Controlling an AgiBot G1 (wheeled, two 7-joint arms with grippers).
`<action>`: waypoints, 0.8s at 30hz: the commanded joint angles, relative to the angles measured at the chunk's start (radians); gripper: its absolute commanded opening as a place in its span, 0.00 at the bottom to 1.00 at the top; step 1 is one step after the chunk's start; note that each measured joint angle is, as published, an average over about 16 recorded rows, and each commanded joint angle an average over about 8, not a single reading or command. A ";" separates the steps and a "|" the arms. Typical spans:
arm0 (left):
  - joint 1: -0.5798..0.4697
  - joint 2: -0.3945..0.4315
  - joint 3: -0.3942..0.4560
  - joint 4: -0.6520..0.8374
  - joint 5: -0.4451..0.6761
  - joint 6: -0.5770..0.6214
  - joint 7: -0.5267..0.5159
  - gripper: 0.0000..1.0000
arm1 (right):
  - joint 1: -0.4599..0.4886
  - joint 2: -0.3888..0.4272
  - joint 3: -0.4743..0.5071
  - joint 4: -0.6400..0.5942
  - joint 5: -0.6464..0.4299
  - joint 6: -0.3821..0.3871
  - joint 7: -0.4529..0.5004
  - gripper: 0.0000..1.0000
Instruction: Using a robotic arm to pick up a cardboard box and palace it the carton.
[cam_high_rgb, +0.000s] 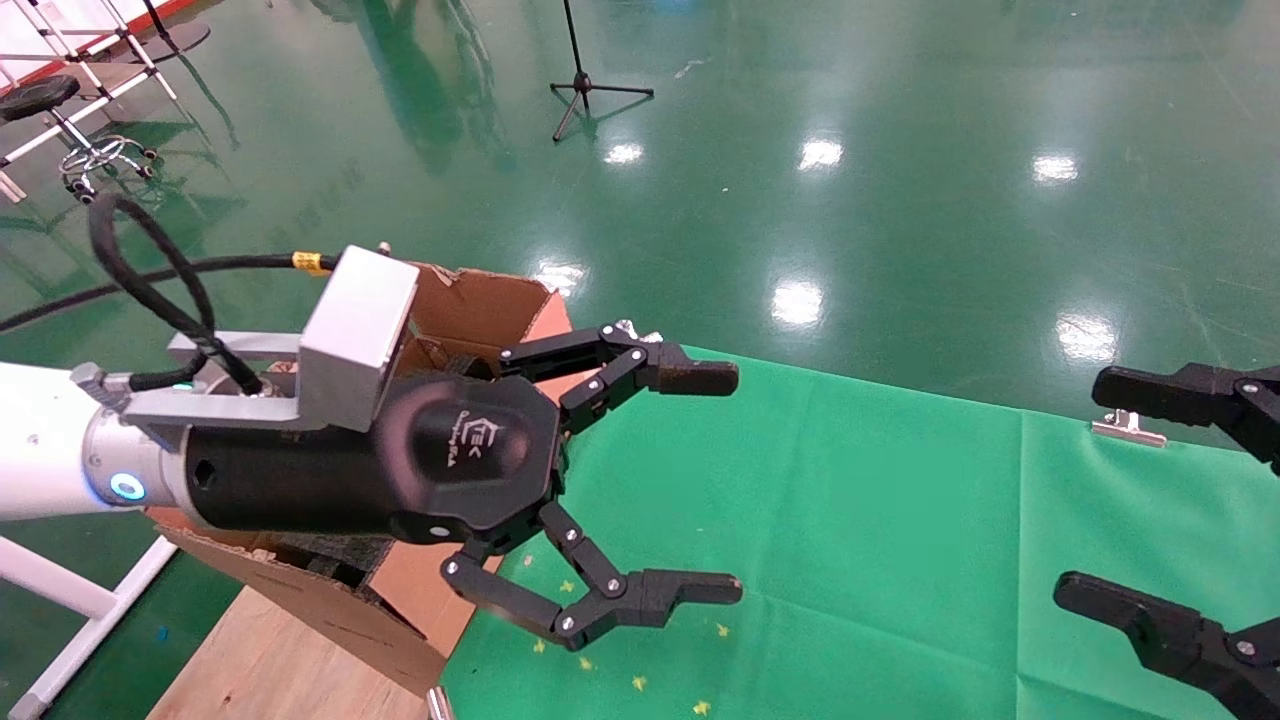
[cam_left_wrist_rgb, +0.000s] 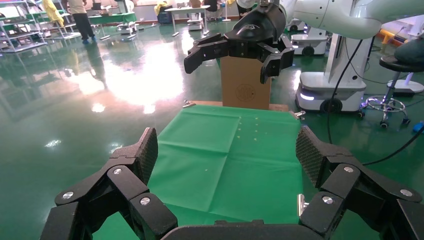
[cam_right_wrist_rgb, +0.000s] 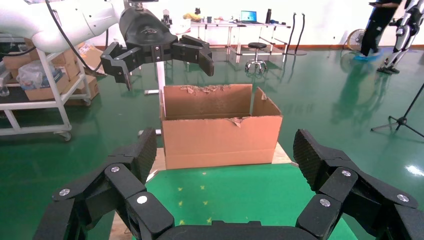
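Green cloth covers the bench in our head view; our left end effector hangs wide open and empty beside the carton, perhaps after a drop. The right end effector is open and empty too. Neither wrist view shows the cardboard box; from the right wrist, the carton looks open-topped, ready to receive.

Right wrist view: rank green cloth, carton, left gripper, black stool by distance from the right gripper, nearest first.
1. Green cloth: directly under and just ahead of the right gripper, which is open.
2. Carton: at the cloth's far edge, flaps up.
3. Left gripper: open, above the carton's near side; too close to the carton to rank firmly.
4. Black stool: far across the floor.
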 joint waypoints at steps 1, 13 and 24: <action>0.000 0.000 0.000 0.000 0.000 0.000 0.000 1.00 | 0.000 0.000 0.000 0.000 0.000 0.000 0.000 1.00; -0.001 0.000 0.001 0.001 0.001 -0.001 -0.001 1.00 | 0.000 0.000 0.000 0.000 0.000 0.000 0.000 1.00; -0.002 0.000 0.001 0.002 0.002 -0.001 -0.001 1.00 | 0.000 0.000 0.000 0.000 0.000 0.000 0.000 1.00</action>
